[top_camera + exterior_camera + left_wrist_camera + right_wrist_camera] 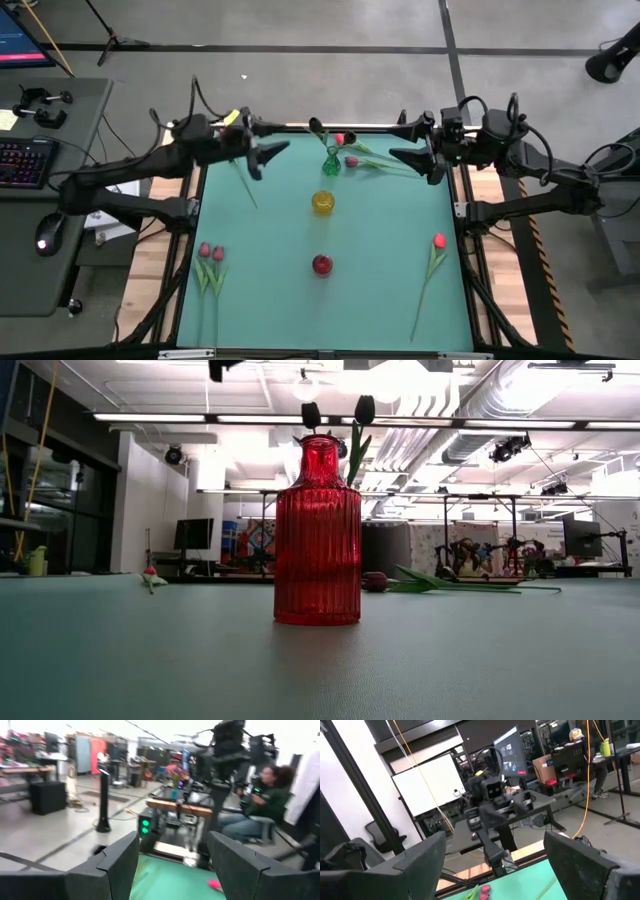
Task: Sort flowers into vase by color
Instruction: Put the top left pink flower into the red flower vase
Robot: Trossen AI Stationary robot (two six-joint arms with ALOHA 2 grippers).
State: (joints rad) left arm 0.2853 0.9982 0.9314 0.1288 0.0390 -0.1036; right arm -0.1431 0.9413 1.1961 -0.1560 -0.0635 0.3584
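flowers are not all sorted yet. dark ones [318, 127] stand in the green vase [331, 163]. pink ones [210, 253] and a red one [439, 241] lie on the table [380, 290]. left gripper [266, 154] and right gripper [410, 156] hang wide apart, holding nothing.

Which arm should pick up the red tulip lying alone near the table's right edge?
Right, probably. The red tulip lies on the right gripper's side of the table, nearer that arm's base. The left gripper hovers at the far-left corner, jaws open, and would have to cross over the three vases.
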